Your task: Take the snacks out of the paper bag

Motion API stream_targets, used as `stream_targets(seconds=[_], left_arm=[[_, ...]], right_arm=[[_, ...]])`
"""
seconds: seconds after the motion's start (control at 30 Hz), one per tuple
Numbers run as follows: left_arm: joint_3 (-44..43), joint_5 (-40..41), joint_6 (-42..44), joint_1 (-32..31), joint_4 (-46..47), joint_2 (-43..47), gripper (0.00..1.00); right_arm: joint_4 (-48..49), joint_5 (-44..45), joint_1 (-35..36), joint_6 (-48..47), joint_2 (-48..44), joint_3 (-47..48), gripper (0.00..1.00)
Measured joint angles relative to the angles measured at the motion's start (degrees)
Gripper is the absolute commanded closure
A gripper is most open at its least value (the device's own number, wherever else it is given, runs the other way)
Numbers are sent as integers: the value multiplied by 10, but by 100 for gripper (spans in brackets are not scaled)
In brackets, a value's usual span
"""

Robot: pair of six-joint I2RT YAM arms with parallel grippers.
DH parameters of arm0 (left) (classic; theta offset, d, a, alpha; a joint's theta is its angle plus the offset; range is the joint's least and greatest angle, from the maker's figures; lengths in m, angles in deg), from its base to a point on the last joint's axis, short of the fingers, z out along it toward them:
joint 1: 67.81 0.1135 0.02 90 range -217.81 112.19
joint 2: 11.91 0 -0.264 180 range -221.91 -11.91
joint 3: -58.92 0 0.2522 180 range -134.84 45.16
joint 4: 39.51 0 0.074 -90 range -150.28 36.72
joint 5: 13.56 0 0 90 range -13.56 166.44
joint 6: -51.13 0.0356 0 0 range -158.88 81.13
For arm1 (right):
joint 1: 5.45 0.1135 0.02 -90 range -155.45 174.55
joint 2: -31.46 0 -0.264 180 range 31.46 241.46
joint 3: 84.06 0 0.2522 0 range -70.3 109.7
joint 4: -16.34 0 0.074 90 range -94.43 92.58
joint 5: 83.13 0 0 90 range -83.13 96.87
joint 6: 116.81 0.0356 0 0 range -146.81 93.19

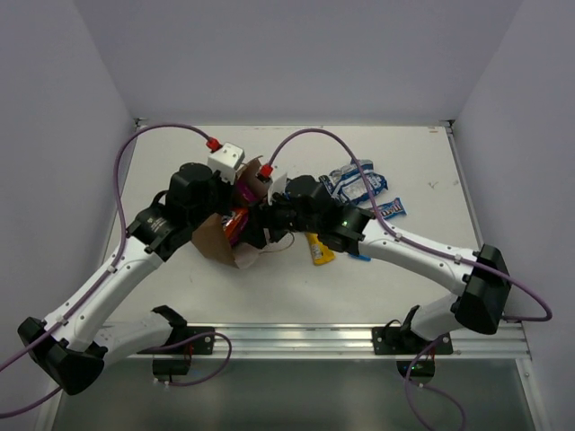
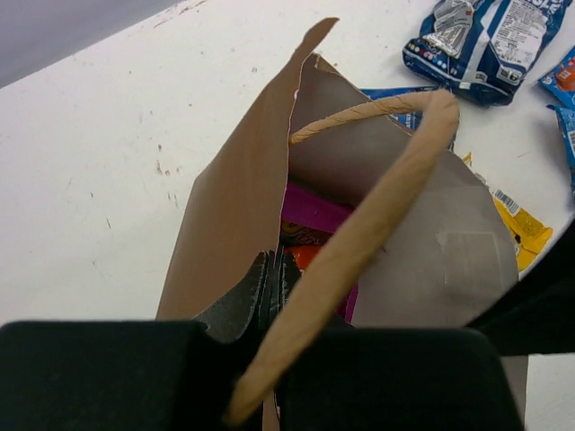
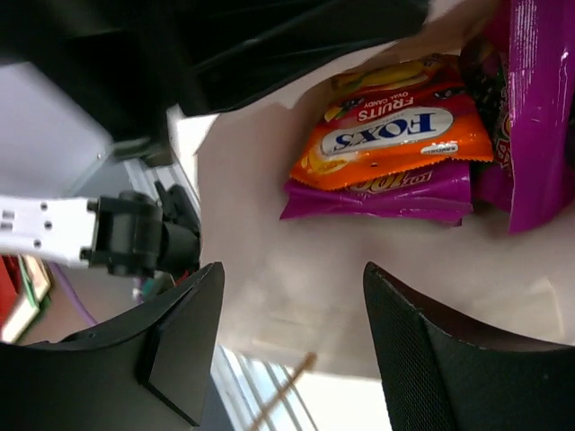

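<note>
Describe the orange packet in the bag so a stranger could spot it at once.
Find the brown paper bag in the middle of the overhead view and look into its open mouth. Inside, the orange packet lies on a purple pouch. It is the only orange one and bears FOX'S lettering.

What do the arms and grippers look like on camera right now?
The left arm and right arm have white links and black joints. A purple cable loops to each wrist, ending in a red connector. The right arm shows a small green light. The right gripper has black fingers with finely textured pads.
</note>
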Motion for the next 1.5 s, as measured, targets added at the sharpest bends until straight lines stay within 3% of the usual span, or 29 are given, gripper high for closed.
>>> stream_targets(seconds=[0.53,1.07,1.5], left_arm=[[0,10,-25,-3,-23,27,100],[1,20,-25,-3,-23,27,100],[1,20,-25,-3,-21,27,100]], right_arm=[[54,109,-1,169,152,18,39],[115,170,0,180,112,2,43],[104,159,0,216,188,42,45]])
